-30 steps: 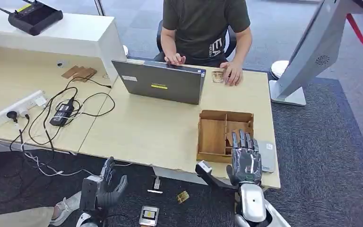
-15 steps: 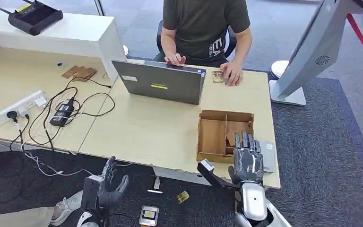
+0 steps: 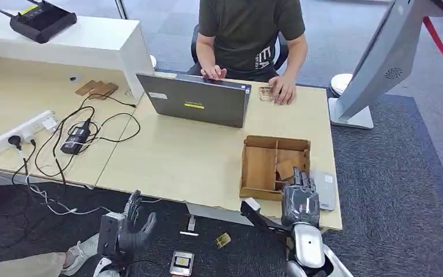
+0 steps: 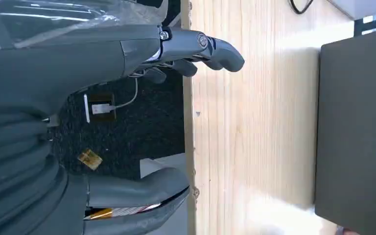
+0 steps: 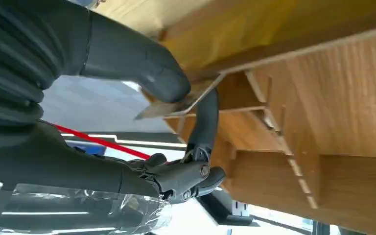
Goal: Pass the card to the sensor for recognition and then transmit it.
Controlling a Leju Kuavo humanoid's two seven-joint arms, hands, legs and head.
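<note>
An open wooden box (image 3: 259, 167) with compartments stands on the table near its front right edge. My right hand (image 3: 300, 199) reaches into the box's right compartment. In the right wrist view its thumb (image 5: 147, 68) and a finger (image 5: 206, 120) pinch a thin card (image 5: 164, 108) by its edge, inside the box (image 5: 333, 112). A brown card (image 3: 287, 168) leans in that compartment just ahead of the fingertips. A flat grey sensor pad (image 3: 326, 190) lies right of the box. My left hand (image 3: 128, 228) hangs open below the table's front edge, fingers (image 4: 200, 49) spread with nothing between them.
A person sits at the far side behind a grey laptop (image 3: 199, 101), one hand beside another card (image 3: 265, 93). Cables and a power strip (image 3: 23, 130) cover the left table. A white stand (image 3: 375, 63) rises at the right. Small items (image 3: 181, 262) lie on the carpet.
My right hand has drawn back a little toward the table's front edge, fingers still in the box's right compartment. The left hand has barely shifted.
</note>
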